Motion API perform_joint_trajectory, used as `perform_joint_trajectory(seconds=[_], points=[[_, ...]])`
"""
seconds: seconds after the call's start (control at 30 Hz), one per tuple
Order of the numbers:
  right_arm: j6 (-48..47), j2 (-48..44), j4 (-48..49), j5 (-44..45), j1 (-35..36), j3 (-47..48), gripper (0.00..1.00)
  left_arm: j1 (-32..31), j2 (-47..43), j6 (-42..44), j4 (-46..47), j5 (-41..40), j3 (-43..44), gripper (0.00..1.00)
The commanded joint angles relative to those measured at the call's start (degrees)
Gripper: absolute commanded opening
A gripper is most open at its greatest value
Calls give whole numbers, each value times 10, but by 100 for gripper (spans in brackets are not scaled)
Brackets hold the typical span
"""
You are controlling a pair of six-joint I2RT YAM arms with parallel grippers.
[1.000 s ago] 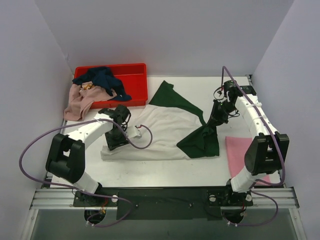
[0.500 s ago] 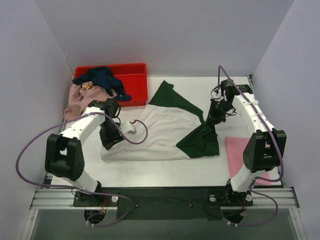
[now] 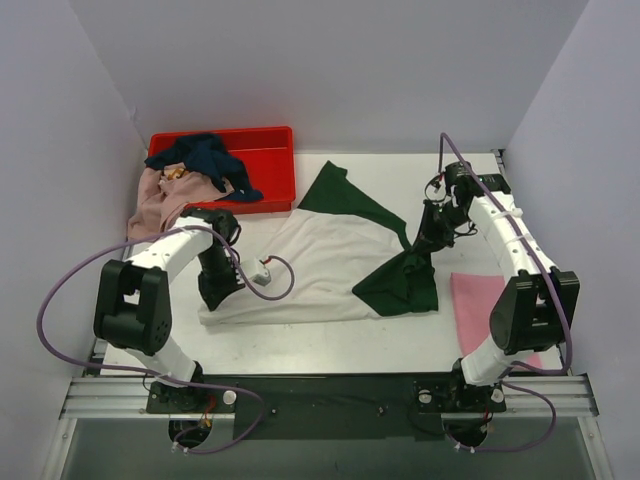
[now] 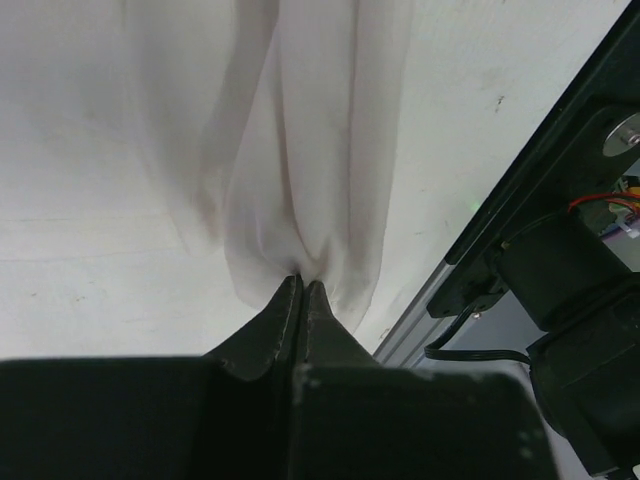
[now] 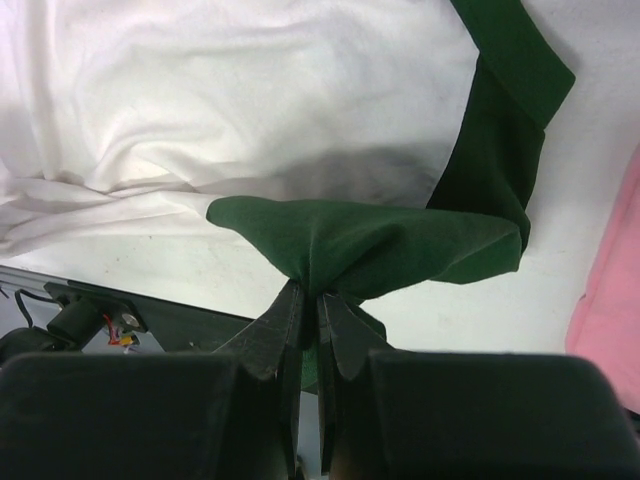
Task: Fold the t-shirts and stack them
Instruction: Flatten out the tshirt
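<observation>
A white t-shirt with dark green sleeves lies spread across the middle of the table. My left gripper is shut on the white cloth at the shirt's near-left corner. My right gripper is shut on a bunched fold of green fabric, lifted off the table at the shirt's right side. The other green sleeve lies flat at the back. A pink t-shirt rests folded at the right. Navy and dusty pink t-shirts hang over the crate.
The red crate stands at the back left. Grey walls close in the left, back and right. A black rail runs along the table's near edge, close to my left gripper. Purple cables loop from both arms.
My left gripper moved a little at the shirt's near-left corner and shut on the white cloth. The right gripper stayed shut on the green fold, shifting only slightly.
</observation>
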Motion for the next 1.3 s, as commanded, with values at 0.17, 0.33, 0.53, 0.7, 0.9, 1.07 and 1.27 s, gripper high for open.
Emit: perform_joint_trajectory(seconds=[0.17, 0.33, 0.53, 0.7, 0.9, 1.07, 1.27], points=[[-5, -80, -28, 9, 1, -10, 0, 18, -87, -70, -3, -21, 58, 0], [-5, -133, -61, 23, -7, -10, 0, 39, -167, -95, -9, -54, 86, 0], [5, -231, -158, 32, -55, 24, 0, 41, -256, -140, -28, -94, 151, 0], [-8, -300, -215, -15, -138, 90, 0, 42, -326, -165, 48, -138, 223, 0], [6, -244, -235, -14, -138, 425, 0, 40, -286, -182, 115, -142, 441, 0], [7, -222, -225, 45, -139, 579, 0, 41, -289, -196, 171, -130, 500, 0], [12, -264, -162, 94, -139, 568, 0, 41, -302, -179, 219, -138, 476, 0]])
